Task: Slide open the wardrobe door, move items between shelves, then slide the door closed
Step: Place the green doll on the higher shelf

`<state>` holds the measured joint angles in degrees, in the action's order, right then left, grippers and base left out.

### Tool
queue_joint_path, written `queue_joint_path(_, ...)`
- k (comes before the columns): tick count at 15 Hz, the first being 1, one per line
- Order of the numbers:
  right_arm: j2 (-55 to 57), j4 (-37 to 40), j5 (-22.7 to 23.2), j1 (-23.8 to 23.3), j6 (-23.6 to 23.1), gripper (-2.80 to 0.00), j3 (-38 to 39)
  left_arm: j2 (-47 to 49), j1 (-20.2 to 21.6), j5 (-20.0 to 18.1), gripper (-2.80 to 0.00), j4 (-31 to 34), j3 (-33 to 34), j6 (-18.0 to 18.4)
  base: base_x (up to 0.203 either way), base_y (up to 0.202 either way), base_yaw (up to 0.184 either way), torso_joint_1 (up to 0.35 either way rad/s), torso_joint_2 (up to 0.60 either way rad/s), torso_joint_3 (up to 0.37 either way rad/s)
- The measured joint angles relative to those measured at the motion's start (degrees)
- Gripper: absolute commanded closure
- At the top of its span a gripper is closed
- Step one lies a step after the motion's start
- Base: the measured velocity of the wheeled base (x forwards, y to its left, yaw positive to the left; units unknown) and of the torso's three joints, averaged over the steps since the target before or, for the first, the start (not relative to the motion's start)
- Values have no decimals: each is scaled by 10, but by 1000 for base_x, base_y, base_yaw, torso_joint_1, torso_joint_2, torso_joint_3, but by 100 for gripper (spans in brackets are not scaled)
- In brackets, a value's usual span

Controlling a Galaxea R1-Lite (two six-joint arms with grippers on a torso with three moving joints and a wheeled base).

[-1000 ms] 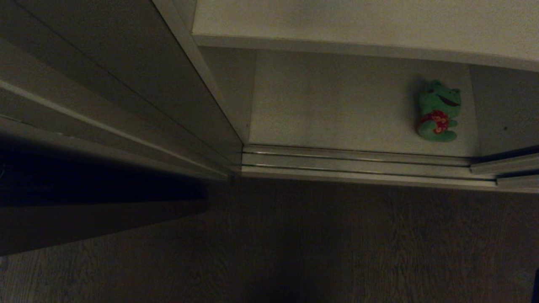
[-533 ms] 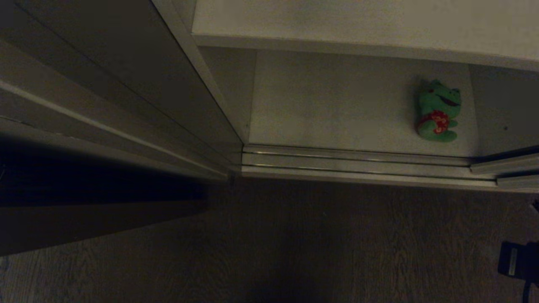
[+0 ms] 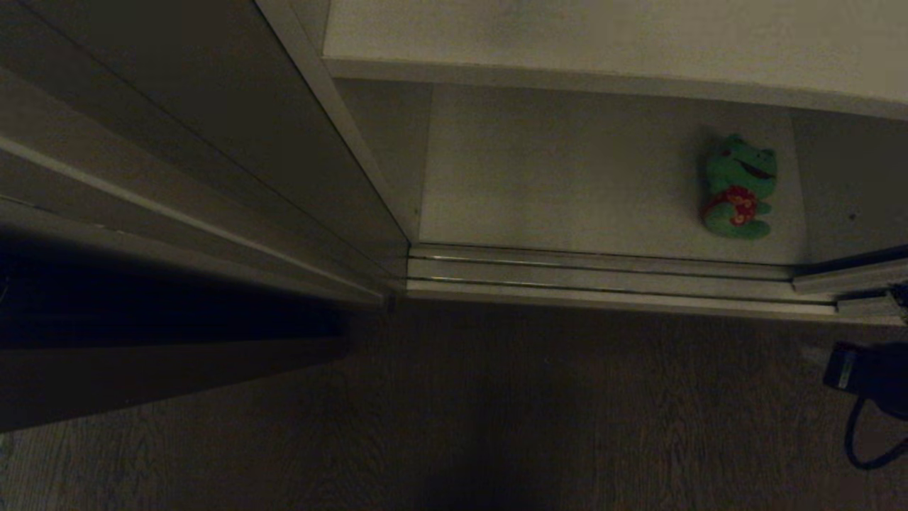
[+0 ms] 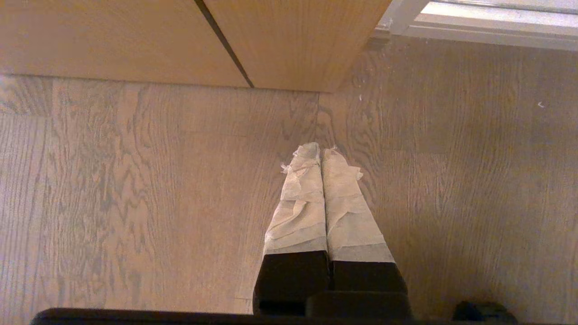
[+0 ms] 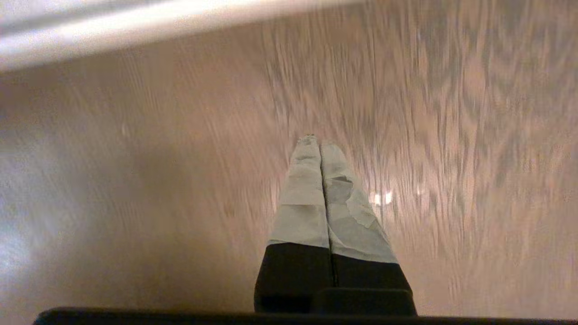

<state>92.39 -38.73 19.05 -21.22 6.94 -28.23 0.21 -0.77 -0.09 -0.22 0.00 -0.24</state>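
Right pincer [image 5: 320,144] closed, empty, angled over floor [image 5: 135,180].

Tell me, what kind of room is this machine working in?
Probably a bedroom or a home-like test room. It faces an open wardrobe with a sliding wardrobe door on floor tracks, a green frog plush on a white shelf, and wood-look flooring.
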Motion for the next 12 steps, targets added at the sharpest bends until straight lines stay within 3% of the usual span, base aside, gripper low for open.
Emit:
queue_joint_path(1, 11, -1, 2, -1, 1, -280, -21, 0, 0, 0, 0, 0, 0, 0, 0, 0, 0, 0, 0, 0)
queue_joint_path(4, 40, -12, 4, -3, 1, -280, -67, 0, 0, 0, 0, 0, 0, 0, 0, 0, 0, 0, 0, 0)
queue_joint_path(9, 106, -120, 27, -18, 2, -280, -100, 0, 0, 0, 0, 0, 0, 0, 0, 0, 0, 0, 0, 0)
queue_joint_path(12, 157, -141, 30, -23, 3, -280, -146, 0, 0, 0, 0, 0, 0, 0, 0, 0, 0, 0, 0, 0)
